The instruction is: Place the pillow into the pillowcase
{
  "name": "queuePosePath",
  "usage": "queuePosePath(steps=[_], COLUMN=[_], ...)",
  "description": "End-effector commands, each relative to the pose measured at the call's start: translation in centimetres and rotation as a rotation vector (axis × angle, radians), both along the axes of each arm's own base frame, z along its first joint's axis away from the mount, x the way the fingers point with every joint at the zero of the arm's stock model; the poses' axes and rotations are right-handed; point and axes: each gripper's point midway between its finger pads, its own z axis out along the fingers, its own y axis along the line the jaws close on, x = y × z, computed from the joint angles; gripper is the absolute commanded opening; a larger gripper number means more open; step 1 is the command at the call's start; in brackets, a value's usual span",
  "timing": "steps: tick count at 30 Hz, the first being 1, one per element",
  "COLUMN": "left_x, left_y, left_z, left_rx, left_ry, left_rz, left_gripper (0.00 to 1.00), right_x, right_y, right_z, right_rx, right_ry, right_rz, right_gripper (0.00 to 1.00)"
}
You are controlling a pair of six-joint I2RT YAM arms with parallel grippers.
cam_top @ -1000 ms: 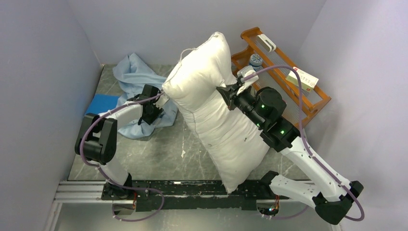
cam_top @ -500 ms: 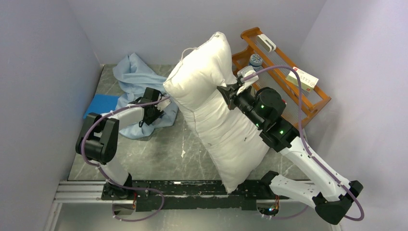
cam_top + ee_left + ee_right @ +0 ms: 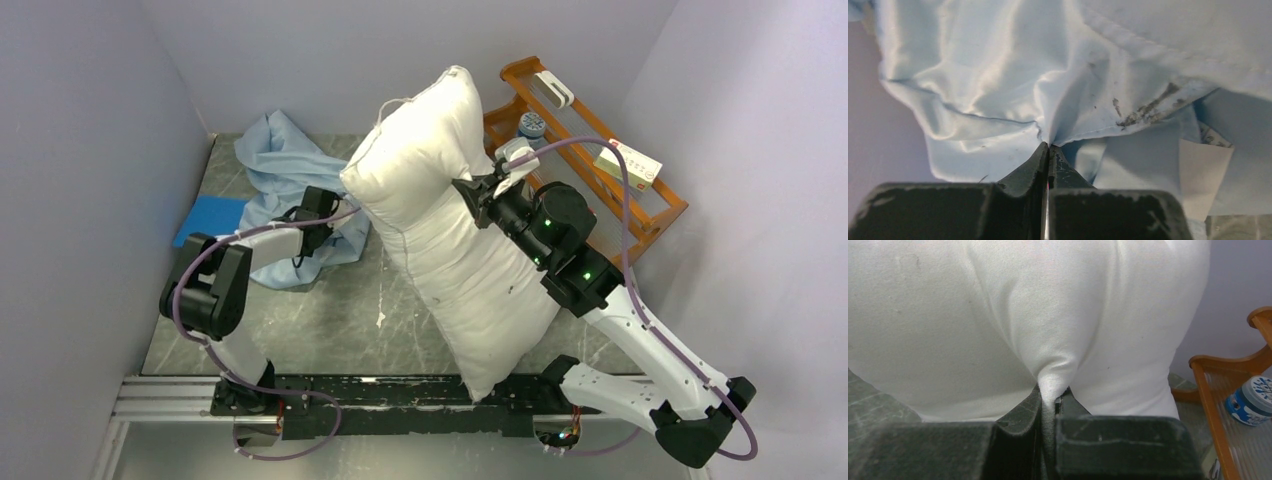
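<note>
From above, the left gripper point(image 3: 325, 210) is closed on the edge of the pillowcase point(image 3: 285, 165). Most of this blue cloth lies crumpled behind and to the left of the hand, and none of it is around the pillow point(image 3: 440, 240). The pillow stands just to the right of this hand, fully outside the cloth. The right gripper point(image 3: 463, 190) is pressed into the pillow's side and holds it upright, its long side running up and down.

In the left wrist view, the jaws meet on a small gathered fold, only at their very tips point(image 3: 1048, 146). I cannot tell whether one layer is caught or two. If it is two, the mouth of the case will not open when the hand lifts. If the bite is too shallow, I think the thin cloth can slide out at the first pull.

In the right wrist view, the jaws are shut on a narrow tuck of white pillow cover point(image 3: 1053, 385), not on the filling. The pillow is big and seems heavy for such a pinch, so I fear it can slip free or swing. A wooden rack point(image 3: 1213, 390) with a blue-lidded jar point(image 3: 1250, 400) stands close to the right of this hand, and a falling pillow may hit them.
</note>
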Motion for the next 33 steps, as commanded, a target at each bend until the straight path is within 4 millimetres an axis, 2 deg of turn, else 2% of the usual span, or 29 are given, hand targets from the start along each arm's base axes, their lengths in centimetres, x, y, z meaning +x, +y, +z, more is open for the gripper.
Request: queuePosePath(steps=[1,5,7,11,16,18,21,23,25,27,31,33], left_x=[2.5,3.2,3.3,3.2,2.7,2.5,2.1,1.8,1.2,0.7,0.3,0.1], left_y=[0.5,0.9,1.0,1.2,2.1,2.1,2.3,2.0,1.8,2.3,3.1,2.9], left_z=[7.0,14.0,16.4,18.5,20.9,22.4,24.7,26.2,27.7,28.9,29.9,29.9], left_rx=[-0.032,-0.181,-0.264,-0.356,-0.426,-0.449,-0.491,-0.546,-0.595,-0.632,-0.681,-0.688], left_ry=[-0.241,-0.455,-0.517,-0.554,-0.621,-0.657,-0.705,-0.727,-0.761,-0.804,-0.841,-0.826], left_rz=[0.11,0.195,0.215,0.227,0.251,0.246,0.26,0.247,0.251,0.286,0.328,0.317], left_gripper=[0.05,0.05,0.05,0.05,0.05,0.05,0.05,0.05,0.05,0.05,0.05,0.05], right_x=[-0.9,-2.9,-4.3,-7.9,-10.6,-12.6,-15.5,-16.1,-16.1,-15.7,-15.6,-15.5], right_y=[0.3,3.6,5.3,8.3,11.9,13.7,15.4,16.4,17.2,17.6,18.1,18.3], right_z=[-1.7,-2.6,-3.4,-4.4,-6.5,-7.7,-8.9,-10.4,-12.2,-13.1,-14.3,-15.6], right_rx=[-0.032,-0.032,-0.035,-0.038,-0.078,-0.092,-0.055,-0.084,-0.129,-0.141,-0.164,-0.186], right_ry=[0.056,0.106,0.136,0.152,0.236,0.276,0.339,0.375,0.42,0.446,0.466,0.512], right_rz=[0.052,0.259,0.388,0.659,0.847,0.969,1.131,1.155,1.144,1.128,1.143,1.142], right_gripper=[0.0,0.0,0.0,0.0,0.0,0.0,0.0,0.0,0.0,0.0,0.0,0.0])
